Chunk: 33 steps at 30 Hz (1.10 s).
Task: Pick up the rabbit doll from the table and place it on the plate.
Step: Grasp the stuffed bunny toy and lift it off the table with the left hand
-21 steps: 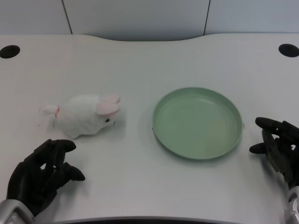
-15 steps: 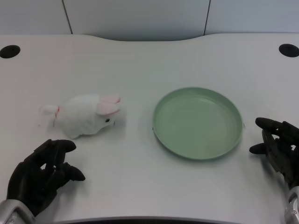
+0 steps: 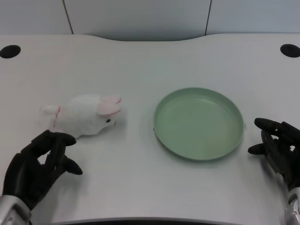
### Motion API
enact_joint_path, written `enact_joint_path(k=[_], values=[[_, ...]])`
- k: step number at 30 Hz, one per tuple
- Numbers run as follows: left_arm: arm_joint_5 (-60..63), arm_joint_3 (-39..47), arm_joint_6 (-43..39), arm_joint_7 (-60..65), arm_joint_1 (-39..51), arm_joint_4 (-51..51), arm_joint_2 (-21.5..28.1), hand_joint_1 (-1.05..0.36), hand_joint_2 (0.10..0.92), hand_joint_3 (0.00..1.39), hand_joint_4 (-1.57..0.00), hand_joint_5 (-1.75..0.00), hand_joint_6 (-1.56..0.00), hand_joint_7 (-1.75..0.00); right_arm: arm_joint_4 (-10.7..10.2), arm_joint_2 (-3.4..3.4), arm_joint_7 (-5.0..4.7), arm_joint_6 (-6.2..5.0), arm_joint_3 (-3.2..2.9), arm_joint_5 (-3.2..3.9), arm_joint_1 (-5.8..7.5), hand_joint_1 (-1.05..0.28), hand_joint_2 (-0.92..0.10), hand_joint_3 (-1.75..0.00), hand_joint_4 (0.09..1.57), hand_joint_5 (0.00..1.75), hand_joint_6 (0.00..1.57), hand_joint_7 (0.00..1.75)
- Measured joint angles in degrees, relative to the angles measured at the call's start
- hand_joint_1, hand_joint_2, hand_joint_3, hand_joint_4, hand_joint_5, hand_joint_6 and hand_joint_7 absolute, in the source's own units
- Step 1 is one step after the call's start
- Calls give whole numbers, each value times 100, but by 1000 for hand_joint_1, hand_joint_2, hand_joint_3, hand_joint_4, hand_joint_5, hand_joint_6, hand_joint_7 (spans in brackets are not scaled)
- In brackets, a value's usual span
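My black left hand [image 3: 35, 171] hovers with its fingers spread and holding nothing, the wrist cut off by the picture's lower edge, just before the fluffy white rabbit doll with pink ears [image 3: 86, 116], which lies on the white table [image 3: 140, 61] left of the round green plate [image 3: 198, 123].

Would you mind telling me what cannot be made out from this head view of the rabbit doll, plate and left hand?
- Rabbit doll: its underside and far side are hidden by its own body.
- Left hand: the palm faces away, and the forearm is cut off by the bottom edge.
- Plate: its underside is hidden against the table.
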Motion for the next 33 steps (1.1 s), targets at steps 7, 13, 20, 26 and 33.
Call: enact_joint_path(k=[7, 13, 20, 26, 33], values=[[1157, -412, -1256, -144, -300, -492, 760, -580, 921, 478, -477, -1525, -617, -572, 1, 6, -22, -59, 9, -13, 0, -398, -921, -312, 876, 1057, 931, 359], [2164, -733, -1400, -132, -911, -653, 1559, -640, 921, 313, -244, -1322, -491, -308, 4, 12, -122, -24, 27, -72, -2, -414, -921, -319, 877, 1105, 928, 374], [3773, -1469, -1871, 134, -1869, -134, 2348, -756, 921, 173, -4, -790, -272, -113, 17, 29, 7, 29, -18, -26, -22, -396, -921, -303, 872, 1091, 917, 370], [5234, -2298, -2033, 573, -2769, 752, 2559, -869, 921, 131, 1, -347, -145, -16, 33, 12, 34, 76, -25, 3, -50, -409, -921, -304, 908, 1081, 929, 371], [5970, -3155, -1731, 694, -3784, 2172, 2378, -984, 921, 85, 1, -134, -79, -2, 39, -18, 49, 29, -29, 5, -23, -386, -921, -312, 896, 1049, 930, 360]])
